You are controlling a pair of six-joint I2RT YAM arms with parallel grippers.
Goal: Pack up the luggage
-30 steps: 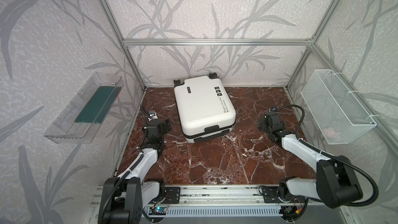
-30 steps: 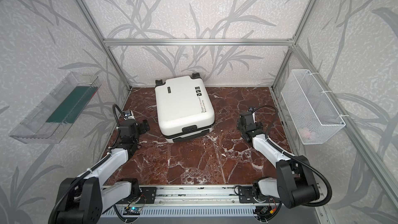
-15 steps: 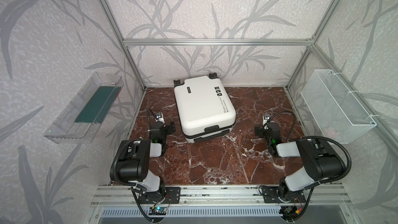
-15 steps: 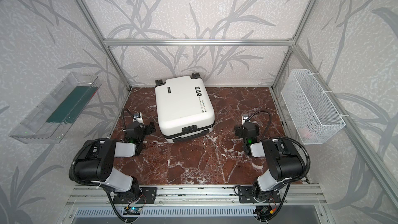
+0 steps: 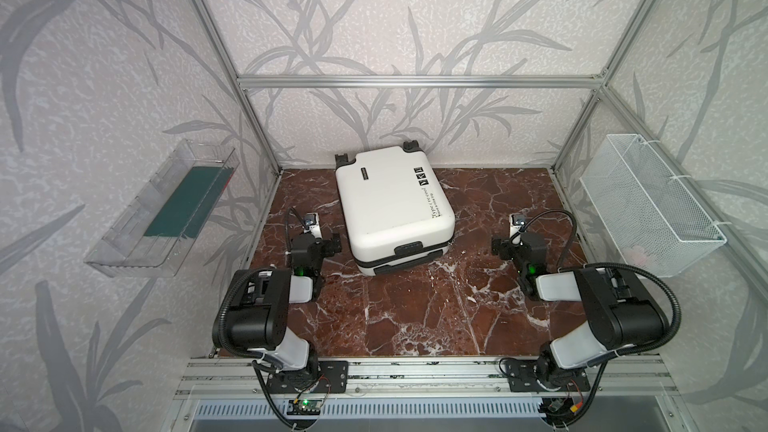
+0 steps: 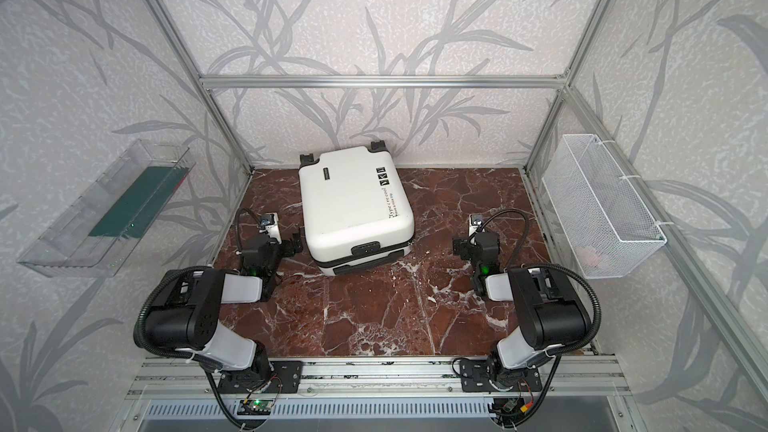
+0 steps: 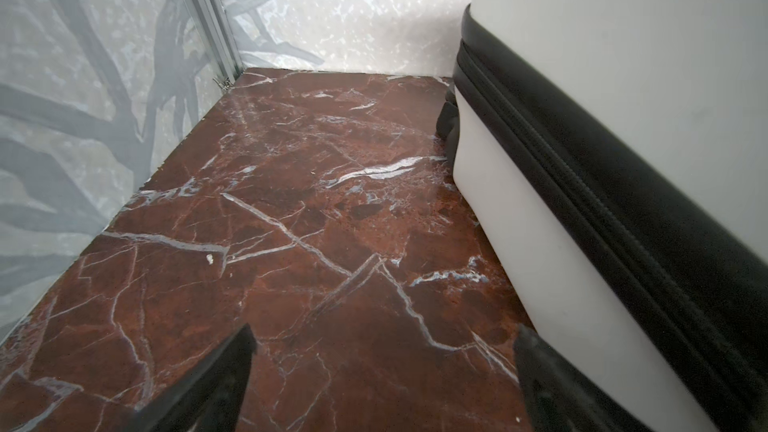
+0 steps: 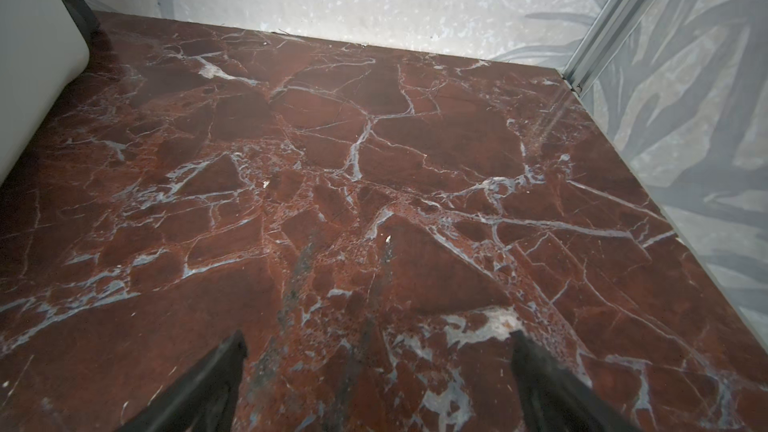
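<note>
- The white suitcase [image 5: 392,207] lies flat and zipped shut at the back of the marble surface [image 5: 415,313], wheels toward the rear wall.
- Left gripper [image 7: 382,367] and right gripper [image 8: 376,367] hover low with jaws spread, grasping nothing.
- A closed case fits either unopened or already packed luggage; something green sits in the clear wall tray [image 5: 162,211], something pale in the wire basket [image 5: 652,209].
- Open floor in front and to the right; the left gap is narrow.

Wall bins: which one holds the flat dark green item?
The clear plastic bin on the left wall holds the flat green item. The white wire basket on the right wall shows only something small and pinkish.
</note>
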